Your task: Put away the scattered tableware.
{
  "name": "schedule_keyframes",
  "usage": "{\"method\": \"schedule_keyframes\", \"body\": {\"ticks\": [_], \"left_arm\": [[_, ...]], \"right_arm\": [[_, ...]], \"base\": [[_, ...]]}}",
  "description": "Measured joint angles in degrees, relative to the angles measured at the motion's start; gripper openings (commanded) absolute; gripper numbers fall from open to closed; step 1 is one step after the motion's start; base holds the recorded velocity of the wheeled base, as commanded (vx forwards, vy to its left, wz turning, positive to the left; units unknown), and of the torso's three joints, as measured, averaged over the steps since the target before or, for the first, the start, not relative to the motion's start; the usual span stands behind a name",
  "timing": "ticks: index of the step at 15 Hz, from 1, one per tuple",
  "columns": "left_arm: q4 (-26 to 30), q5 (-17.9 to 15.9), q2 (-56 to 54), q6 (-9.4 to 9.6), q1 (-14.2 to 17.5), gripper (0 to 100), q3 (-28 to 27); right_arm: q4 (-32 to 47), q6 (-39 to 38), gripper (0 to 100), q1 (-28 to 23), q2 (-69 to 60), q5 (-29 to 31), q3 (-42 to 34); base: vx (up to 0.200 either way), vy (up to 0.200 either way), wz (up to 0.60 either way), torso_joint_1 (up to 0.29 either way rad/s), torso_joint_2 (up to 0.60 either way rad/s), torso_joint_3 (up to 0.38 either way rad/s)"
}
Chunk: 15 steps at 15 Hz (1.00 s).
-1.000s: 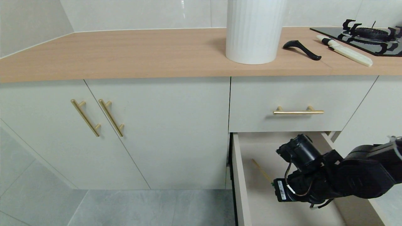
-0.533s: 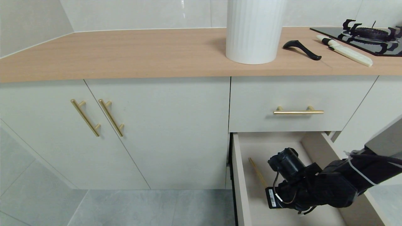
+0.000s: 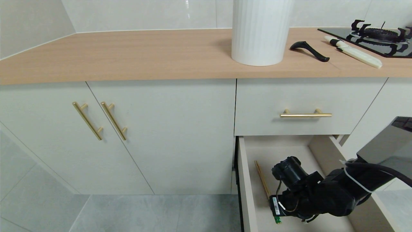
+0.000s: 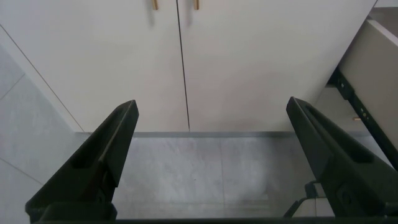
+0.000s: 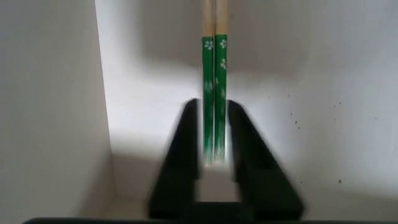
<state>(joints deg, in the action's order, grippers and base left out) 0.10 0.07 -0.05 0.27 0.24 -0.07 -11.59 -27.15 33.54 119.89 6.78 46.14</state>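
The right gripper (image 3: 277, 216) is down inside the open drawer (image 3: 247, 193), at its front end and close to its left wall. Its fingers are opening around a pair of chopsticks (image 3: 262, 180), letting go of their green, flower-printed ends. In the right wrist view the two sticks (image 5: 214, 56) lie side by side, touching, between the gripper's (image 5: 213, 111) dark fingers, with the drawer's pale floor (image 5: 311, 93) under them. Their plain wooden lengths run toward the back of the drawer, just beside the left wall and roughly along it. Whether the far tips touch the drawer floor I cannot tell.

To the left of the drawer, the left gripper (image 4: 211, 106) hangs with its fingers spread wide and nothing between them, facing the floor tiles and the closed cabinet doors (image 4: 186, 62). In the head view those doors, left of the drawer, carry two brass handles (image 3: 99, 120).

Directly above the open drawer is a shut drawer with a brass bar handle (image 3: 305, 114). Above that runs the wooden bench (image 3: 128, 54). On it, over the drawer, stands a white ribbed container (image 3: 259, 32). Just right of it lies a black curved utensil (image 3: 309, 50), then a pale knife (image 3: 354, 53), and farthest right a black hob (image 3: 379, 35).
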Motion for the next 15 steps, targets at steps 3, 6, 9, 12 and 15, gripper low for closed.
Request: {"method": "schedule_keyframes", "body": {"ticks": [3, 6, 9, 12, 15], "left_arm": [[0.0, 0.0, 0.0, -0.02, 0.0, 100, 0.0], [0.0, 0.0, 0.0, -0.02, 0.0, 100, 0.0], [0.0, 0.0, 0.0, -0.05, 0.0, 100, 0.0], [0.0, 0.0, 0.0, -0.02, 0.0, 100, 0.0], [0.0, 0.0, 0.0, -0.02, 0.0, 100, 0.0]], "right_arm": [[-0.1, 0.0, 100, 0.0, -0.2, 0.2, -0.3], [0.2, 0.1, 100, -0.1, -2.9, 0.6, -1.4], [7.1, 2.1, 100, -0.9, -11.7, 0.6, -2.0], [29.3, 4.4, 100, -2.6, -25.6, 0.3, 3.0], [40.5, 8.0, 100, -7.0, -37.3, 0.1, 10.5]], "base": [[0.0, 0.0, 0.0, 0.0, 0.0, 0.0], [0.0, 0.0, 0.0, 0.0, 0.0, 0.0], [0.0, 0.0, 0.0, 0.0, 0.0, 0.0], [0.0, 0.0, 0.0, 0.0, 0.0, 0.0], [0.0, 0.0, 0.0, 0.0, 0.0, 0.0]]}}
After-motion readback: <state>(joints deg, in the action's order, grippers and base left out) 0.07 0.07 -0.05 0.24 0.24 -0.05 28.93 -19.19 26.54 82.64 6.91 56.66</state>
